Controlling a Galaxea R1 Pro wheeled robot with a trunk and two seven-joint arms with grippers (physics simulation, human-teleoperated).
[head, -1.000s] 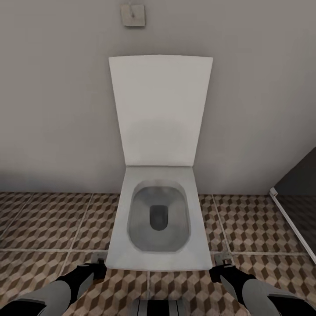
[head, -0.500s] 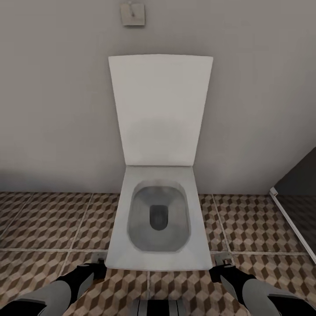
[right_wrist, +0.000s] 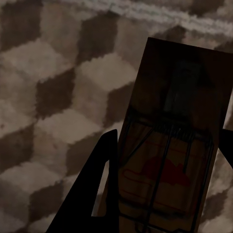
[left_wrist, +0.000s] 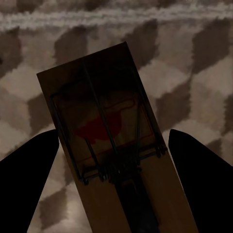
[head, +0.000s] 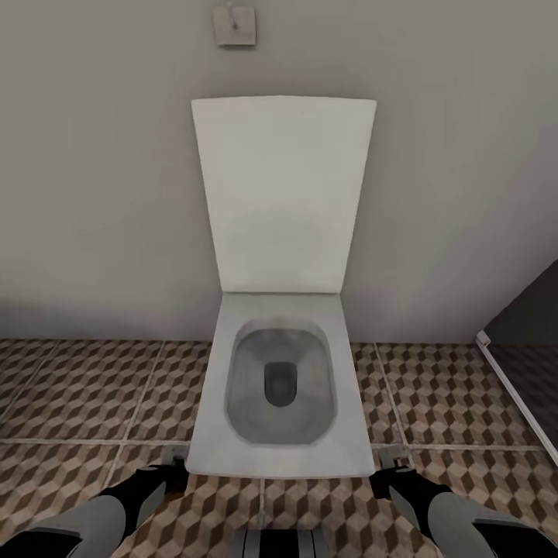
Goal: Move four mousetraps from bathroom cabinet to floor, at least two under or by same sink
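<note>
Nearest to us, each wrist view showed a mousetrap in hand. The left pincer had its dark fingers standing either side of a brown board, the left mousetrap, with its wire bar and red patch facing the camera; we judged it held, though the contact itself lay out of sight. The right pincer likewise carried the right mousetrap, one finger lying along the board's edge and the other barely showing at the frame's side. Behind both boards lay the cube-patterned bathroom floor.

We judged the step in hand to be carrying these two traps to the sink, and we faced the wrong fixture. To do it well we should have turned the base away from the toilet, found the white vanity, kept both grips closed during the turn, and lowered each board flat onto the tiles close beside the vanity before opening.

Farther out, the head view gave what the wrists could not: both forearms low over the tiles, the left pincer and right pincer flanking the front of the open toilet, with its raised lid against the grey wall. From there the traps themselves could not be made out.
</note>
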